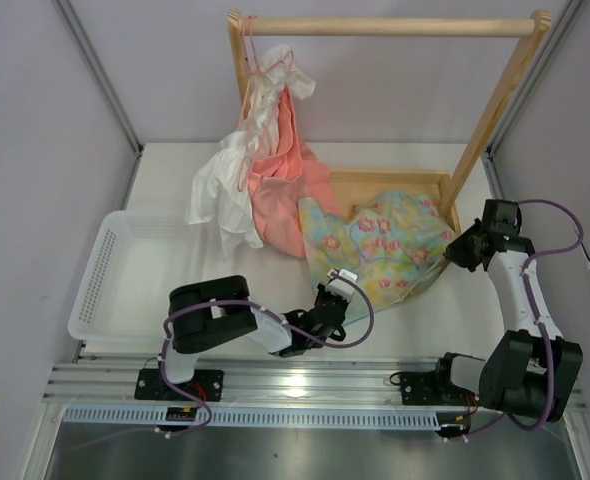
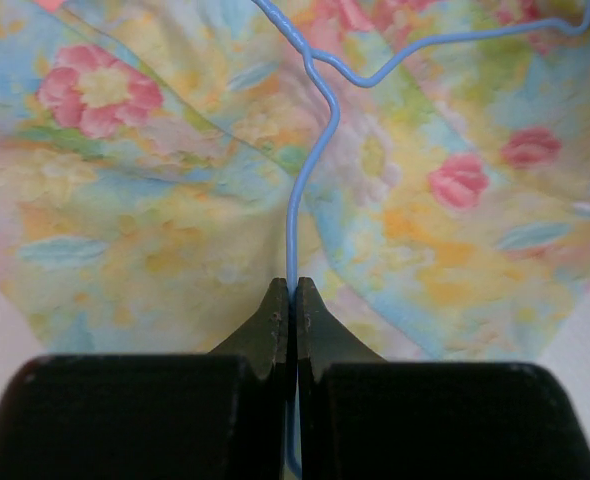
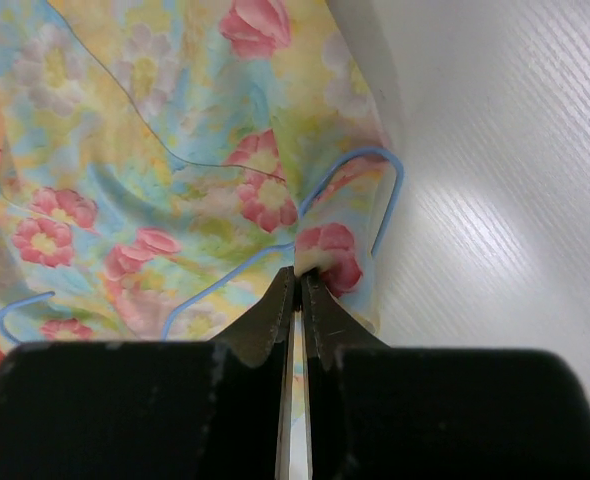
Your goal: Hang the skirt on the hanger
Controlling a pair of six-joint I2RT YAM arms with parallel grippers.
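The skirt (image 1: 385, 250) lies bunched at the far right of the tabletop (image 1: 475, 310), against the foot of the wooden rack (image 1: 390, 27), with the blue hanger (image 2: 291, 245) running partly under its cloth. The left fingers (image 2: 273, 325) are clamped on one of the hanger's wire arms, and the right fingers (image 3: 275, 310) are pinched shut on the skirt's edge beside a bend of the wire. The left should probably hold the wire steady while the right draws the cloth gently over that bend, so the thin wire neither twists nor slips out.

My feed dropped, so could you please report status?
Left tool shut on hanger. Right tool shut on skirt edge. Hanger wire lies across skirt. Pink garment close alongside.
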